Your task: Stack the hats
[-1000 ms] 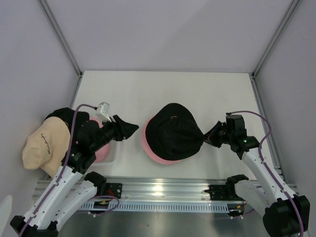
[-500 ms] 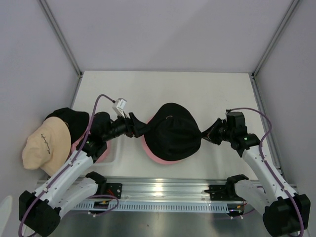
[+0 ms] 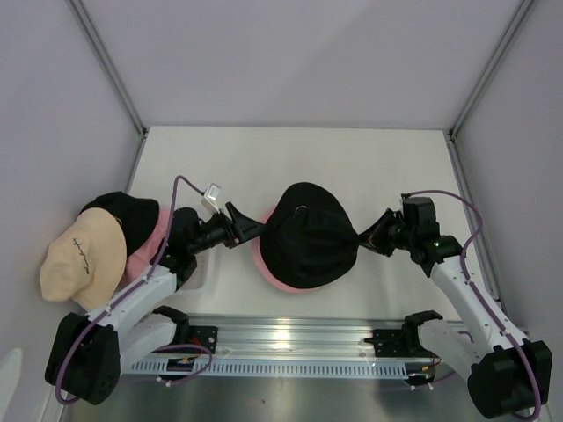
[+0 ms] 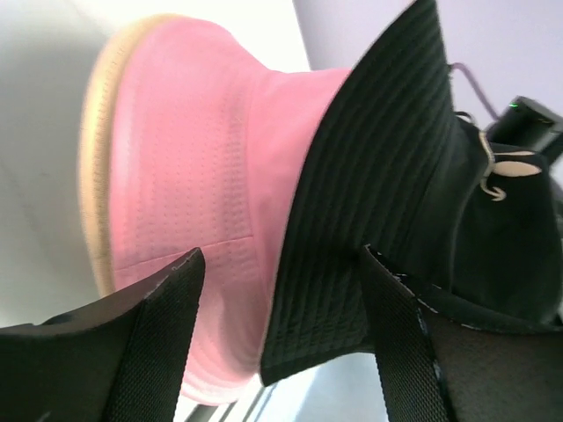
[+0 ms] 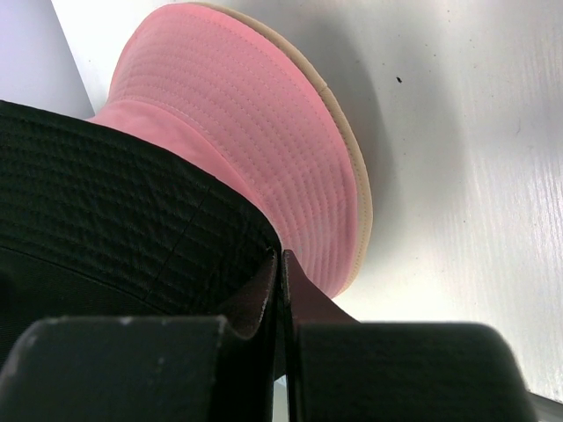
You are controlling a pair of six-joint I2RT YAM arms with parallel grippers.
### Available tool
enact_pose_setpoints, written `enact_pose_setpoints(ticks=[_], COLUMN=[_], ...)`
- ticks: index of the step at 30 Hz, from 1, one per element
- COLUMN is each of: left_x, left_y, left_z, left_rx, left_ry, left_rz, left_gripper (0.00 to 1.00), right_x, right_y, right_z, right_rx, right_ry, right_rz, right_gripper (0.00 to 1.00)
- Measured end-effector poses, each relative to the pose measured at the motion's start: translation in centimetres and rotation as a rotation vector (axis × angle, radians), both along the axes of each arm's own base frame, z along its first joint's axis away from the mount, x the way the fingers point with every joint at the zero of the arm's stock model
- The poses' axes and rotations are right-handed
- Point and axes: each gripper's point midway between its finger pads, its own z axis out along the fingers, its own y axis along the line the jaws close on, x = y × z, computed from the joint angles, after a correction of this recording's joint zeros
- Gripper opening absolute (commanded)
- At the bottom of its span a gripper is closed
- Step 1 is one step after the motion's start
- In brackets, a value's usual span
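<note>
Black hat (image 3: 308,233) sits over the pink hat (image 3: 283,284) at mid-table (image 3: 352,167). Right arm (image 3: 462,286) reaches inward, right gripper (image 3: 362,237) pinching the brim; left arm (image 3: 132,294) stretches low, left gripper (image 3: 244,221) spread wide astride the opposite brim, gripping nothing.

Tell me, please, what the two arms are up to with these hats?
A black fabric bucket hat sits over a pink bucket hat in the middle of the white table. The right gripper is shut on the black hat's brim on one side, and the left gripper is open at the opposite edge. A cream-beige embroidered hat, a second black hat and another pink hat lie heaped at the far left, not yet on that stack.
</note>
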Motion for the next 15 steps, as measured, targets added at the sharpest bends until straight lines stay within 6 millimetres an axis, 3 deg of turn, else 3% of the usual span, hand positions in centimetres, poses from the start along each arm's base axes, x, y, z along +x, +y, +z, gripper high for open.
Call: enact_pose_setpoints(ticks=[9,15], left_x=[-0.7,-1.0], left_y=[-1.2,-1.9], left_z=[3.4,3.0], left_rx=[-0.181,-0.242], left_ry=[-0.019,0.023], left_rz=[-0.066,-0.113], left_gripper=[0.69,0.57], right_x=[0.2,0.3], right_y=[0.1,0.2], right_z=[0.0,-0.3], right_rx=[0.000,-0.001], right_ry=[0.001,0.008], right_rz=[0.002,0.004], right_gripper=[0.00,0.00])
